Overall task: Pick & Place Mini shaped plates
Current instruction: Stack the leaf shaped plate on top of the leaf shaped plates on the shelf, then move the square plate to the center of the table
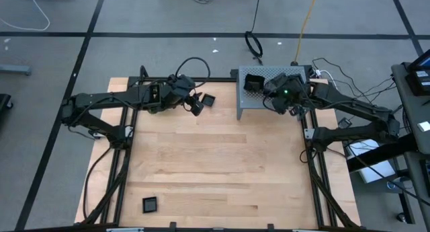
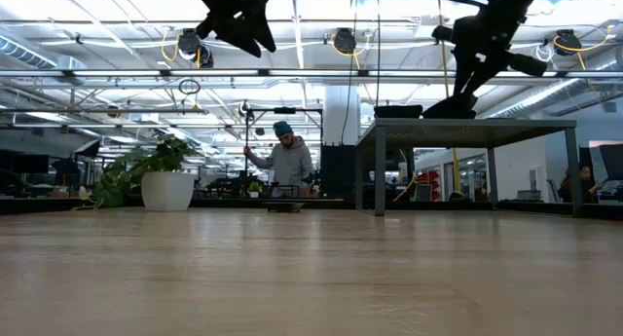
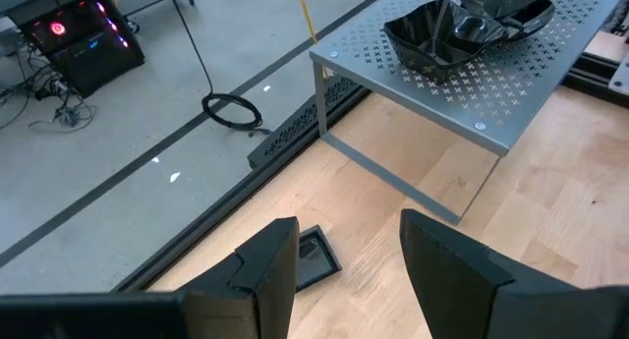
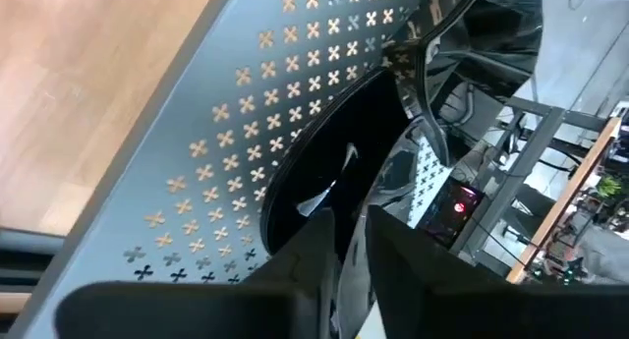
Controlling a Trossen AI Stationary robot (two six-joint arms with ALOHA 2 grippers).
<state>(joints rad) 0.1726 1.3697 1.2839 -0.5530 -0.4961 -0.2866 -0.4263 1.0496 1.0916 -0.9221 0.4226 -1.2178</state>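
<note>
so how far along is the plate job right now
Done: black plates are piled on the grey perforated stand. In hand: the right gripper sits over that pile with a plate rim between its fingers. Left: a square plate below the open left gripper, and another on the table's near edge.

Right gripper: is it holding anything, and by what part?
The right gripper has its fingers astride the rim of a black plate on the perforated shelf; whether it grips cannot be told. The left gripper is open and empty.
</note>
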